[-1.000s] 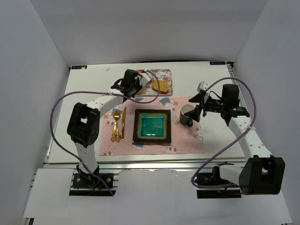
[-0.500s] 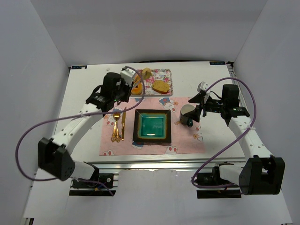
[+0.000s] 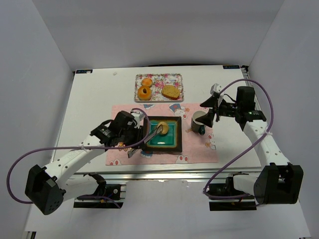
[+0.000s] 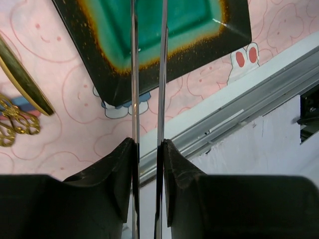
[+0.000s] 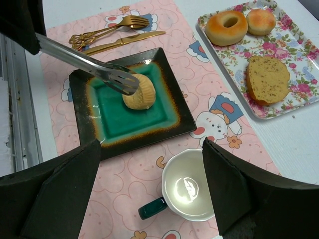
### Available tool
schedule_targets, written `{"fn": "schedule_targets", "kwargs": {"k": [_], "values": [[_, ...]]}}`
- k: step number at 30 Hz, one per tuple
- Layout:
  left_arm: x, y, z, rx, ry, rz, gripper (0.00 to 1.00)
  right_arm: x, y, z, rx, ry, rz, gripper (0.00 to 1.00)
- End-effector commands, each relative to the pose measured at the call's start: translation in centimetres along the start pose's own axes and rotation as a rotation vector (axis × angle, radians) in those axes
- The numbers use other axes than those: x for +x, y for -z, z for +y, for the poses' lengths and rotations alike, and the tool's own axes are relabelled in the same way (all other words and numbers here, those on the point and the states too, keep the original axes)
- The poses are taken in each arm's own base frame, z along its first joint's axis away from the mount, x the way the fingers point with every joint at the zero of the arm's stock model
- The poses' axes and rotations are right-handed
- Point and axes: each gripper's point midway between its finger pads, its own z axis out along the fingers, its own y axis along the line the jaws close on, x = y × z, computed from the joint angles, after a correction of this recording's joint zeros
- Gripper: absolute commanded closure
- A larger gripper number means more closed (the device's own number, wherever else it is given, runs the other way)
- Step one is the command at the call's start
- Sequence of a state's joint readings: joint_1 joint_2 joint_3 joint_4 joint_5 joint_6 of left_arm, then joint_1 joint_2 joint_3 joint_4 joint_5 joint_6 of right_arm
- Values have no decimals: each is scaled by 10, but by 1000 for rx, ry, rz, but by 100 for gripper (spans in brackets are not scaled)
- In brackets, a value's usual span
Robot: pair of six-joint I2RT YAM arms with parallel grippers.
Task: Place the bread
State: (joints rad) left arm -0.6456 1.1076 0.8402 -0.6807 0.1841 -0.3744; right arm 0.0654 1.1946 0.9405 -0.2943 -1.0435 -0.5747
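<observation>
My left gripper (image 3: 134, 135) is shut on metal tongs (image 3: 149, 133), whose two blades run up the left wrist view (image 4: 133, 74). The tong tips (image 5: 119, 82) clasp a small round pale-golden bun (image 5: 141, 93) at the middle of the teal square plate (image 5: 102, 117). I cannot tell whether the bun rests on the plate or hangs just over it. The oval golden-brown toasted slice (image 5: 267, 78) lies on the floral tray (image 3: 177, 79) at the back. My right gripper (image 5: 151, 144) is open and empty, hovering above the white mug (image 5: 192, 191).
The tray also holds a ring doughnut (image 3: 145, 92) and another small bun (image 3: 146, 81). A gold fork and knife (image 5: 117, 35) lie left of the plate on the pink placemat (image 3: 199, 149). The table's front rail (image 4: 234, 104) runs just beyond the mat.
My left arm has swung from the tray at the back down to the plate, carrying the small bun in the tongs. The right arm has hardly moved.
</observation>
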Motion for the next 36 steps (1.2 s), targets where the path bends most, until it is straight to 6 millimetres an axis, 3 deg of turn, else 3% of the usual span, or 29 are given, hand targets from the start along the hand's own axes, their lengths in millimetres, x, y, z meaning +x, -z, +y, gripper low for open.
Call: {"fn": "schedule_targets", "kwargs": {"k": [1, 3, 4, 7, 14, 25, 36], "values": [[0, 3, -12, 31, 65, -35, 94, -17, 2, -1, -15, 3, -23, 13], [3, -1, -10, 23, 67, -35, 89, -18, 3, -1, -14, -1, -23, 13], [4, -2, -9, 16, 68, -37, 80, -18, 3, 0, -16, -2, -22, 13], [1, -1, -3, -16, 69, -64, 70, -17, 3, 2, -17, -7, -20, 13], [-19, 13, -2, -51, 73, -146, 57, -14, 3, 4, -22, -12, -18, 13], [-26, 13, -4, -54, 72, -152, 49, -14, 4, 7, -27, -11, -22, 13], [-52, 35, -2, -119, 63, -217, 46, -14, 4, 9, -36, -11, -29, 13]]}}
